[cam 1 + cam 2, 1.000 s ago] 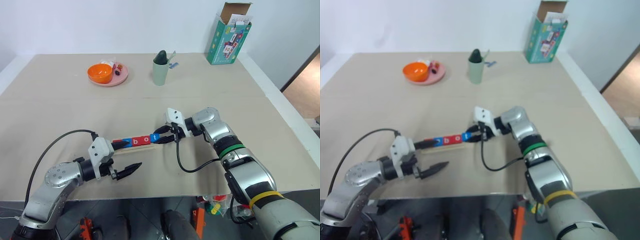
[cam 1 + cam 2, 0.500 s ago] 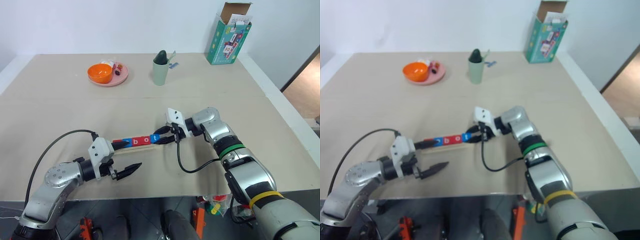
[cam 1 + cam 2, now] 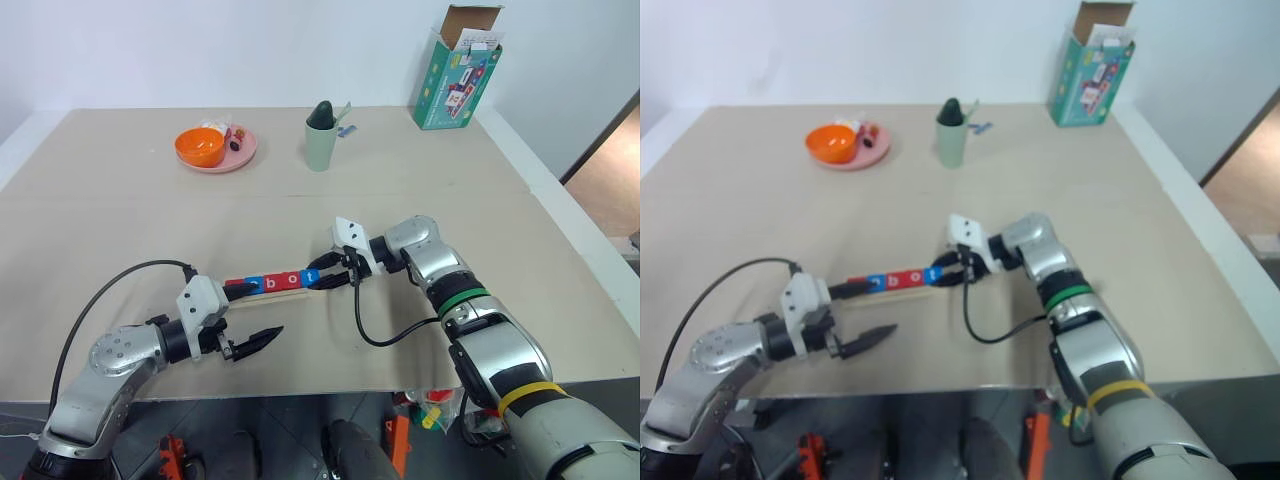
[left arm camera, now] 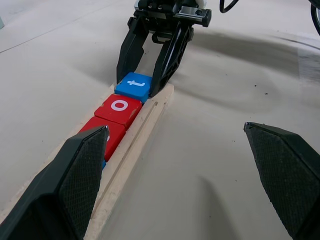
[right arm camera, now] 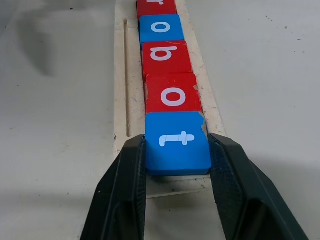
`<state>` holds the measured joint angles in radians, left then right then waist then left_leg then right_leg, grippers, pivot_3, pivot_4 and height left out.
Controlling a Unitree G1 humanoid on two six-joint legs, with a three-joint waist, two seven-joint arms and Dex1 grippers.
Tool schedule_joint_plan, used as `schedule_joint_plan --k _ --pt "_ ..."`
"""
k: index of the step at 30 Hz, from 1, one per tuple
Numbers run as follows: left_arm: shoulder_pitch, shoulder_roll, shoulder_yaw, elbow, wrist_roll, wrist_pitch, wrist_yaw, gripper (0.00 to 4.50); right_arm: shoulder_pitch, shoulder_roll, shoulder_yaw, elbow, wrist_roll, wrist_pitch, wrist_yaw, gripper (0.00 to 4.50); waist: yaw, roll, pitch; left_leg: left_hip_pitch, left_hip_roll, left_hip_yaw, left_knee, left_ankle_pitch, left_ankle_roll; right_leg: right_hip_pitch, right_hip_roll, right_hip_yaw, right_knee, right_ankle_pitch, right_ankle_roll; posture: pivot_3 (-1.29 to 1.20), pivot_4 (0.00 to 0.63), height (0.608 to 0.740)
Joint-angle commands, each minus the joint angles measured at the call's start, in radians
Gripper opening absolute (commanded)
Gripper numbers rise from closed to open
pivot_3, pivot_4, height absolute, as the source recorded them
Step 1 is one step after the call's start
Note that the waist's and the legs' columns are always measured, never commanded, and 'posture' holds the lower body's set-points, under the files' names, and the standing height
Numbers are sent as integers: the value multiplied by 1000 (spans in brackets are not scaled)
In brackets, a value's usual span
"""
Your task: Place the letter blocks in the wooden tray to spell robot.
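Head views: the tray (image 3: 268,290) lies mid-tabletop (image 3: 120,230) with the blocks (image 3: 272,283) in a row along it. The right hand (image 3: 322,275) sits at the tray's right end around the blue t (image 3: 312,274), as it did a second ago; nothing on the tabletop has shifted. The left hand (image 3: 262,315) hovers with fingers wide apart at the tray's left end, one finger over the tray, holding nothing.

Left wrist view: the t (image 4: 134,86) sits last in line after a red o (image 4: 120,105), with the right hand's fingers (image 4: 131,51) flanking it.

Right wrist view: the row reads r, o, b, o, t (image 5: 176,142) down the groove. The fingers (image 5: 123,190) bracket the t, touching or nearly so; I cannot tell whether they still press. My judgement: the word is spelled, and only letting go and backing off remain
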<state>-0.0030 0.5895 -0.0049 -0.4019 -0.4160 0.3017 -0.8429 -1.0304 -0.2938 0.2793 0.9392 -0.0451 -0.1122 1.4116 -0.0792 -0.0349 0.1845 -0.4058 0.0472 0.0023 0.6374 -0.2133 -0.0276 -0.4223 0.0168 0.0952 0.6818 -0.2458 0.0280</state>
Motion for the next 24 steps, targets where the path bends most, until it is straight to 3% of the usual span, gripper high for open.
schedule_joint_plan --k 1,4,5,13,17,24 --pt "4 3 8 -25 -4 -22 -7 4500 -25 5 -5 10 -3 3 -1 3267 0 0 0 0 0 0 0 0 0 0 0 0 0 0 0 0 150 740" --pt "6 5 9 -24 -3 -24 -9 4500 -30 4 -13 6 4 6 0 4310 0 0 0 0 0 0 0 0 0 0 0 0 0 0 0 0 150 740" --pt "6 5 9 -24 -3 -24 -9 4500 -31 2 -17 -1 9 15 4 4475 0 0 0 0 0 0 0 0 0 0 0 0 0 0 0 0 150 740" --pt "4 -10 51 -33 -36 -3 22 4500 13 -32 -109 -213 114 206 -39 4475 0 0 0 -1 0 0 0 0 0 -1 0 0 0 0 0 0 150 740" --pt "1 -31 119 -35 -68 32 91 4500 139 -66 -216 -505 224 428 -154 4475 3 0 0 -2 0 -1 0 0 0 0 -1 -1 0 0 0 0 150 740" --pt "49 -7 266 17 -8 11 204 4500 481 -176 -375 -932 304 576 -353 4475 6 0 0 -2 -1 -1 0 0 0 0 -1 -1 0 -5 7 0 150 740"
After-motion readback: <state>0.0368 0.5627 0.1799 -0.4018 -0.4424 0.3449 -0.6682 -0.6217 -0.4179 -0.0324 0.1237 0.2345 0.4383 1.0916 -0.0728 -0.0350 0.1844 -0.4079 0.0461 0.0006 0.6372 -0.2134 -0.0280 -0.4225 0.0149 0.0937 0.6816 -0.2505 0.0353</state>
